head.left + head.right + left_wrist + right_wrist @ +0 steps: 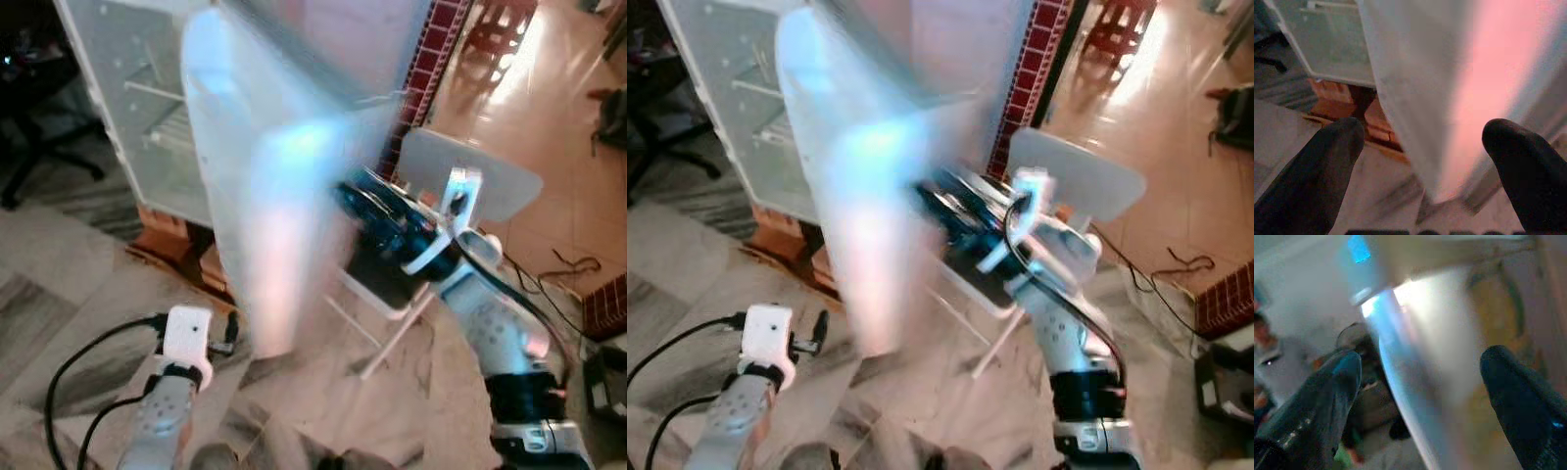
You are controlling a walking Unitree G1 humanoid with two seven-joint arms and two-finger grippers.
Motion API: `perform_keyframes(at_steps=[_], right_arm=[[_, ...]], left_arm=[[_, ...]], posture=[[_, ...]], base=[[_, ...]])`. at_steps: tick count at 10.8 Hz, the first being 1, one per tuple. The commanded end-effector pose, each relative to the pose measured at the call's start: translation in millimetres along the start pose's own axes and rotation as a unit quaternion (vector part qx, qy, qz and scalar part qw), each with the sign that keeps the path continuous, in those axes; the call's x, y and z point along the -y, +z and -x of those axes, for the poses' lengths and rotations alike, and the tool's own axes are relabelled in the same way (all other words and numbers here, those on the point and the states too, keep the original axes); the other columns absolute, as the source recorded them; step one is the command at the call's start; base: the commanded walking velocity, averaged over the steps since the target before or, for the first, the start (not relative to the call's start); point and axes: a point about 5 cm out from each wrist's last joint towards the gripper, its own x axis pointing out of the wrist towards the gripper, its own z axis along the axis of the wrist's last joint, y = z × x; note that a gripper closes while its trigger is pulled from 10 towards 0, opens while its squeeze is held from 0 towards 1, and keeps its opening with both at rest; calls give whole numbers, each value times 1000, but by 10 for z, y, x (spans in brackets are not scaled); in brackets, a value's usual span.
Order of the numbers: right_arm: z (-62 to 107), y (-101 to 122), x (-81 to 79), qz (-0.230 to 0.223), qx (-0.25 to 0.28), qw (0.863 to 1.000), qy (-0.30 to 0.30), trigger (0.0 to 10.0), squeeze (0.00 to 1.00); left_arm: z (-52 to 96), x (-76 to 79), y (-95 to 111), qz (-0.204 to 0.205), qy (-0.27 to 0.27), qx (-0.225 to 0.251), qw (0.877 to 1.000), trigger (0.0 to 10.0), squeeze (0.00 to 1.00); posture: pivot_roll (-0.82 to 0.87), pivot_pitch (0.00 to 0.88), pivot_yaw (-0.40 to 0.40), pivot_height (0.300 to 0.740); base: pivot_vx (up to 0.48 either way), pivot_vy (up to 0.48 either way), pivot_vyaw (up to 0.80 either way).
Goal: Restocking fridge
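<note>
1 fridge door (265, 196), at least 2 chairs, seemingly

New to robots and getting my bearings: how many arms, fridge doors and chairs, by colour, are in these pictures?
Silver robot arms: 2 (left arm, right arm)
White fridge door, blurred, swung open: 1
Black office chair: 1
White plastic chair: 1
Total: 5
</note>
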Motion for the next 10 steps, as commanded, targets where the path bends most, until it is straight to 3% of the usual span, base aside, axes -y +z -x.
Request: perform_keyframes(at_steps=[1, 2, 4, 5, 6, 7, 8, 10], right_arm=[[183, -100, 148, 12, -37, 998, -42, 10000, 0], [354, -170, 176, -9, -55, 997, -56, 10000, 0], [497, -320, 40, -22, -100, 994, -47, 10000, 0], [561, -416, 124, -12, -98, 990, -96, 10000, 0], [660, -485, 236, 10, -76, 979, -191, 10000, 0], [751, -549, 247, 27, -71, 967, -243, 10000, 0], [911, -635, 285, 57, -55, 936, -342, 10000, 0], [1049, -753, 309, 90, -68, 906, -408, 10000, 0]], left_arm=[[3, -4, -33, -6, 0, -5, 1000, 10000, 0], [-6, -1, -47, -7, -2, -9, 1000, 10000, 0], [-14, 0, -61, -8, -4, -10, 1000, 10000, 0], [-41, -84, -46, -4, 31, -8, 999, 10000, 0], [-70, -172, 25, -7, 63, 8, 998, 10000, 0], [-85, -205, 100, -18, 69, 27, 997, 10000, 0], [-115, -207, 179, -42, 64, 39, 996, 10000, 0], [-169, -163, 229, -53, 53, 47, 996, 10000, 0]], posture=[[200, 34, -91, 740], [197, 32, -88, 740], [190, 32, -86, 740], [186, 31, -86, 740], [185, 32, -91, 740], [181, 33, -89, 740], [166, 40, -82, 740], [142, 43, -69, 740]], base=[[0, 0, 0], [0, 0, 0], [0, 0, 0], [0, 0, 0], [0, 0, 0], [0, 0, 0], [0, 0, 0], [0, 412, 0]])
